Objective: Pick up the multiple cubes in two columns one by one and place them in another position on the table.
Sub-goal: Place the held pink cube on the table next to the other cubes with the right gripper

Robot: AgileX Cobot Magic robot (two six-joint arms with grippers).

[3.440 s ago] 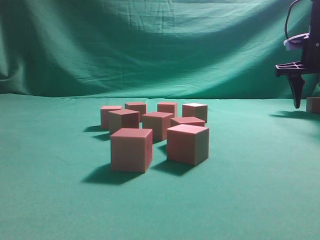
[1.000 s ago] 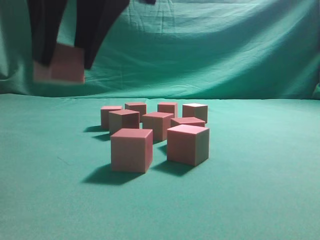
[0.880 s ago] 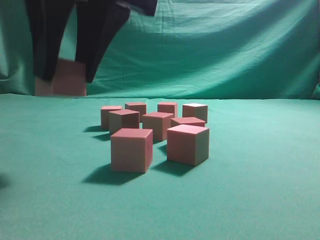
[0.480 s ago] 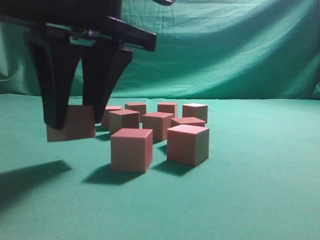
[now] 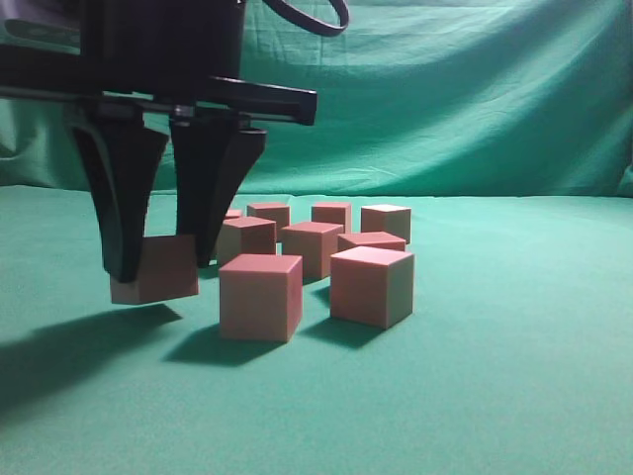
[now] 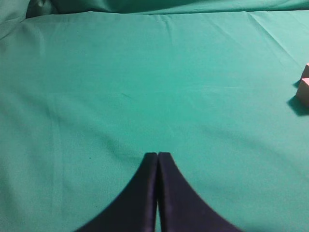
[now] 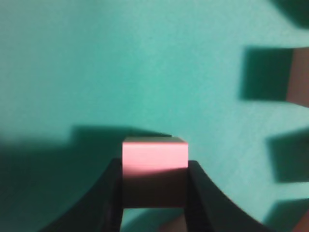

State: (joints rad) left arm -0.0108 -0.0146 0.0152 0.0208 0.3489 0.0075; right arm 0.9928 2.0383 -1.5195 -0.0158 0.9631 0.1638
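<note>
A cube [image 5: 155,269] is held tight between the two dark fingers of the right gripper [image 5: 163,259]. It has been brought down low, just to the left of the near-left cube [image 5: 259,296] of the group, and it is tipped a little. Half a second ago it was held a bit higher and further left; a second ago it was high up against the green backdrop [image 5: 445,99]. A thin dark gap can be seen under the cube, so it is probably not yet resting on the table [image 5: 514,396]. The carrying is judged to be almost done, with only the setting down and letting go left.

In the right wrist view the same cube [image 7: 154,171] is seen pinched between the fingers, with its shadow on the cloth below.

The other cubes [image 5: 316,247] are bunched in the middle of the table, behind and to the right of the near-left cube. They have not been moved since the earlier pictures.

The left gripper [image 6: 157,157] is pressed shut with nothing in it, over bare cloth, and a cube's edge [image 6: 304,89] is seen far to its right
</note>
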